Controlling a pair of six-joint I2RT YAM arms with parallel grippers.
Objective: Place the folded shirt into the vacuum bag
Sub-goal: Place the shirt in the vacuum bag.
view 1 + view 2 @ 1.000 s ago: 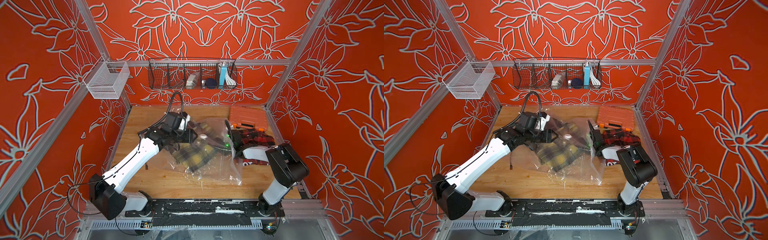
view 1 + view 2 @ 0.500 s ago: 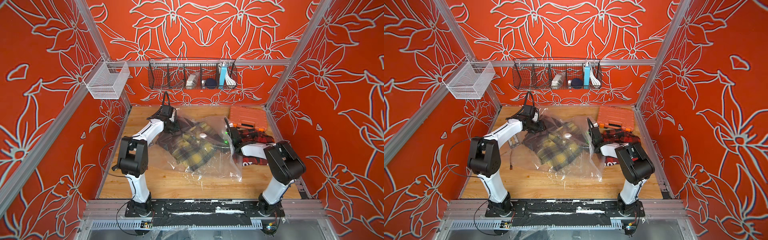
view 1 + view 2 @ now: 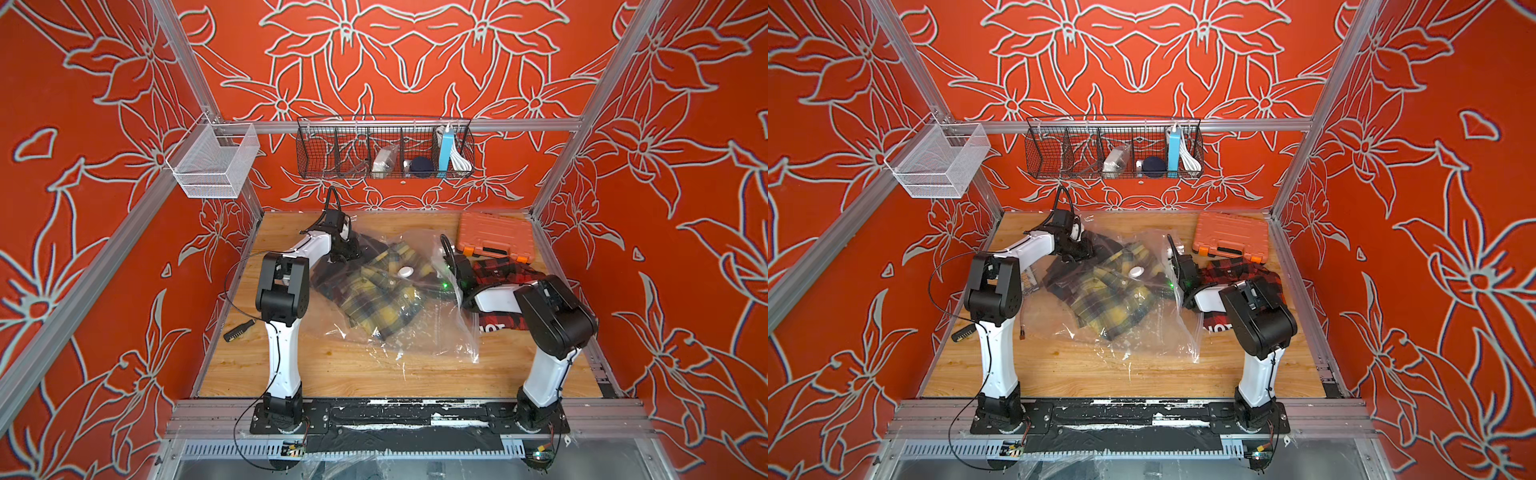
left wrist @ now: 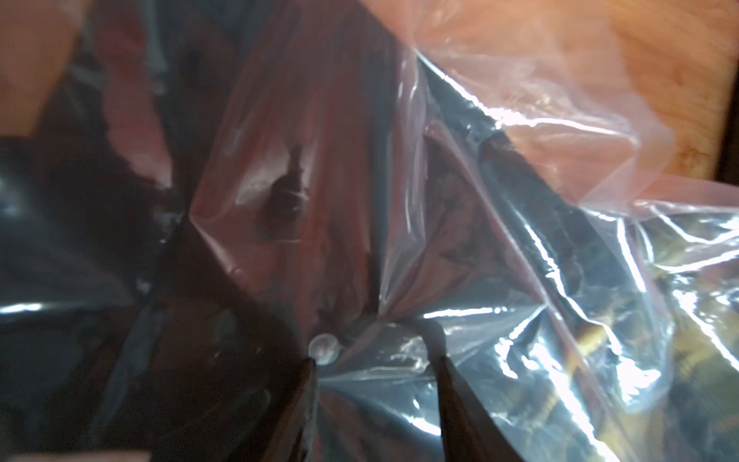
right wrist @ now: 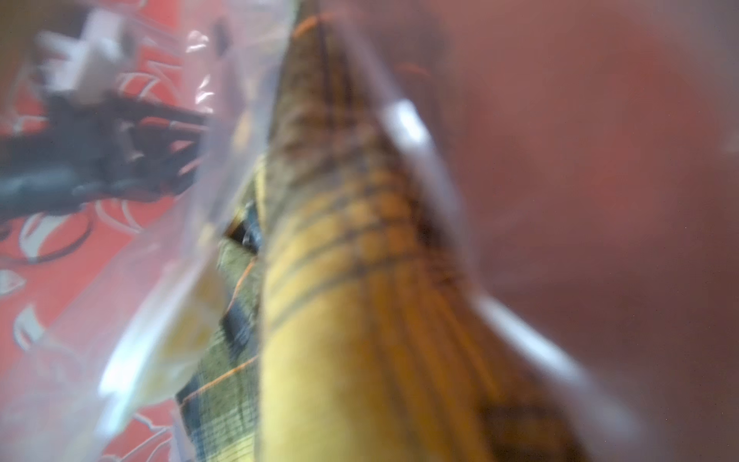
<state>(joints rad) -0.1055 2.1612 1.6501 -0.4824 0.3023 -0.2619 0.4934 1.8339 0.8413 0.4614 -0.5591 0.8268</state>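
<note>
The vacuum bag point(image 3: 432, 328), clear and crinkly, lies across the middle of the wooden table, its white valve disc point(image 3: 406, 272) facing up. The folded shirt point(image 3: 376, 297), yellow and dark plaid, lies inside it. My left gripper point(image 3: 347, 255) is at the bag's far left end. In the left wrist view its jaws point(image 4: 374, 360) pinch puckered film over dark fabric. My right gripper point(image 3: 445, 249) is at the bag's raised right edge, its jaws hidden. The right wrist view shows the shirt point(image 5: 344, 320) close up between white bag edges.
A red plaid garment point(image 3: 505, 270) lies under the right arm. An orange tool case point(image 3: 494, 237) sits at the back right. A small black tool point(image 3: 239, 330) lies by the left wall. A black wire basket point(image 3: 384, 149) and a white mesh basket point(image 3: 214, 162) hang on the walls.
The left arm has drawn back from over the bag's middle to its far left end. The shirt's dark end has stretched that way inside the bag. The right arm has barely moved.
</note>
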